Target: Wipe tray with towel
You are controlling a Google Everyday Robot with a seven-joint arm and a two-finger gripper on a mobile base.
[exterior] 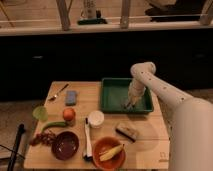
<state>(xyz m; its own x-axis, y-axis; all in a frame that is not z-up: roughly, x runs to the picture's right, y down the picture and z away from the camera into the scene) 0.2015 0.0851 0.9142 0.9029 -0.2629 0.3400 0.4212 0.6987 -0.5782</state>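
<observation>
Where the wooden worktop (150, 147) reaches its back right corner, the green tray (114, 92) lies flat. The end effector (130, 104) is down inside it, near the middle of the tray's front half, with the white arm (150, 82) bending in over the right rim. A small pale wad, the towel (127, 105), shows at the end effector's tip on the tray floor; whether the end effector is clamped on it cannot be told. By the front edge an orange bowl (97, 146) holds a banana (112, 152), and left of it a brown bowl (65, 145) shows only its dark inside. A white cup (95, 118) stands near the middle, with a brown block (127, 131) between it and the right edge. Toward the left edge lie a blue-grey rectangle (71, 97), an orange (69, 114) and red grapes (44, 137).
</observation>
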